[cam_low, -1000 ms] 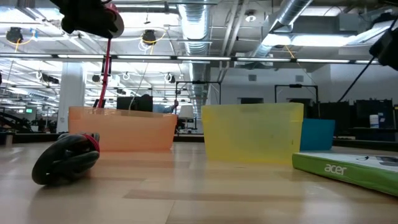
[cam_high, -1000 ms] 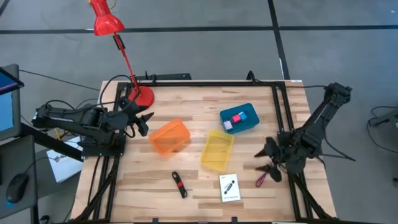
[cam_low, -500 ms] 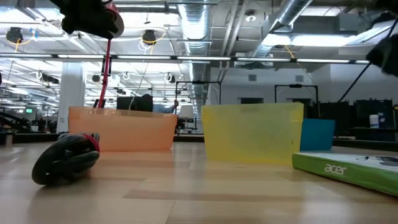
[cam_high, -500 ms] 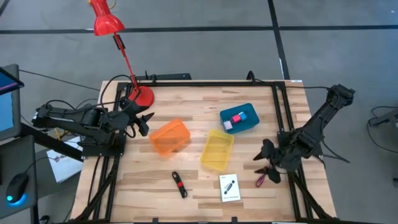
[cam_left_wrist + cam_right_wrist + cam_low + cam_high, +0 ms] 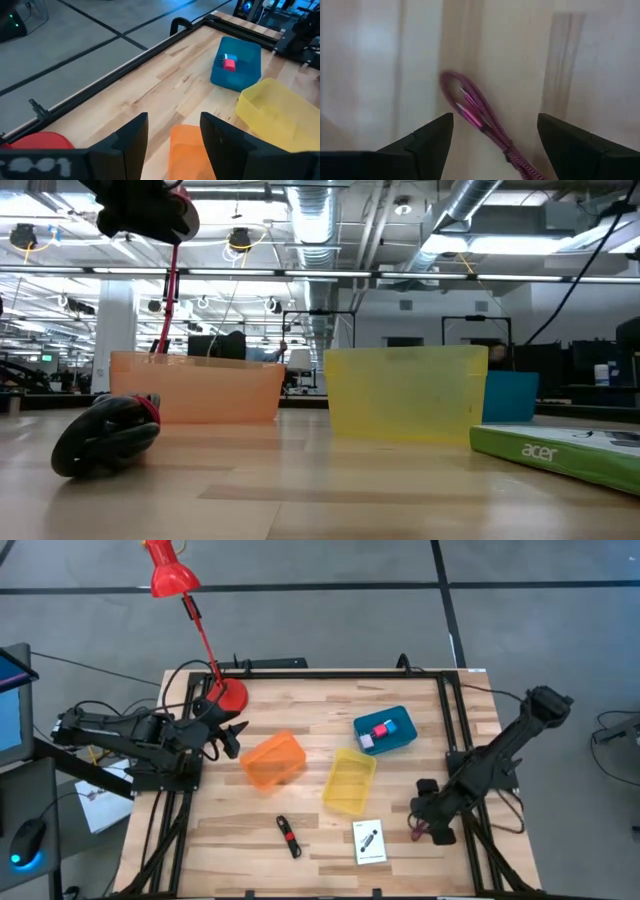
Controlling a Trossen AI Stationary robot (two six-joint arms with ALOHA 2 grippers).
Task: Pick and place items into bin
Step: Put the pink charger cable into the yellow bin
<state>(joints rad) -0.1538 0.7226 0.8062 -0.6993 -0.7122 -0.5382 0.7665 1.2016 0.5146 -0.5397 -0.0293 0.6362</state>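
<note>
Right gripper (image 5: 492, 137): fingers spread wide, holding nothing.
Cord (image 5: 475, 112): on table (image 5: 380, 75), between the fingers.
Left gripper (image 5: 172, 135): fingers apart, empty.

Magenta cord (image 5: 479, 116) blurred, apparently looped, its far end cut off.

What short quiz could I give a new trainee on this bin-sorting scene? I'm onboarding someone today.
1. True or false: the right gripper has its jaws open above the magenta cord.
2. Which bin holds cubes? A) orange bin B) yellow bin C) blue bin
3. Fill in: the white card lies on the table nearest the ____ bin.

Key: 1 true; 2 C; 3 yellow.
</note>
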